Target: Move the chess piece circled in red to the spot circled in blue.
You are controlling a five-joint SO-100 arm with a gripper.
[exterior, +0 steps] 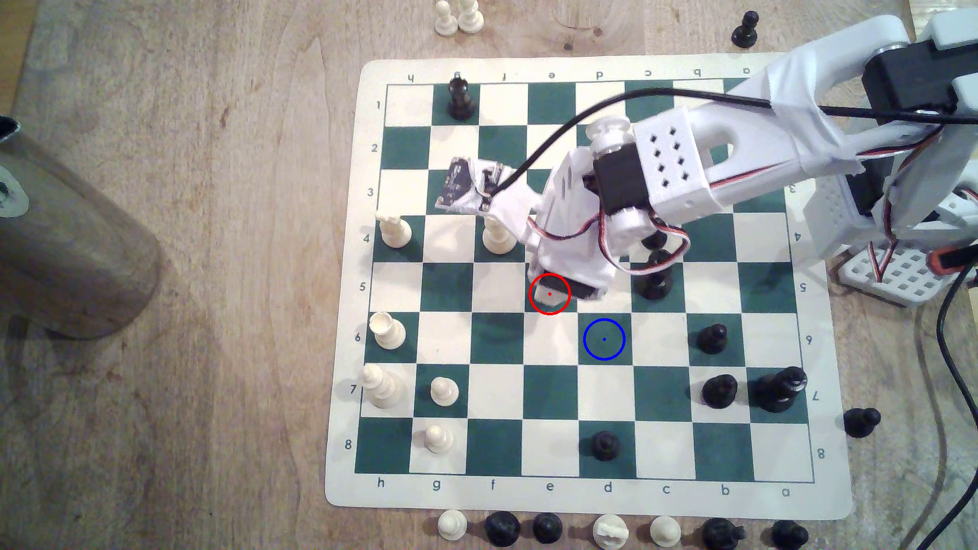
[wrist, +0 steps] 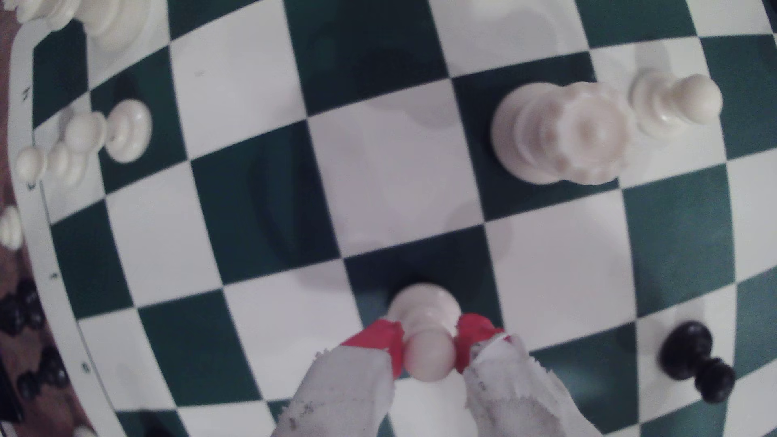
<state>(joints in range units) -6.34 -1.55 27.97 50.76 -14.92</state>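
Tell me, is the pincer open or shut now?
Shut on the small cream-white plastic pawn: the pincer has its red-tipped fingers pressing both sides of the pawn's head.

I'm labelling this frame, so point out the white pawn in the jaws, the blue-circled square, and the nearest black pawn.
white pawn point(wrist: 429, 355), wrist view, its ball head
blue-circled square point(exterior: 604, 339), exterior view, its centre dot
black pawn point(wrist: 689, 351), wrist view, its base

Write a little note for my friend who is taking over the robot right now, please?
Gripper: jaws shut on the white pawn, red tips on either side of its neck.
Pawn: on the red-ringed green square, base apparently on the board.
Blue-ringed square: bare, diagonally next to the pawn's square in the exterior view.
Done: reach and grasp.
Left: lift, carry to the blue ring, set down, release.
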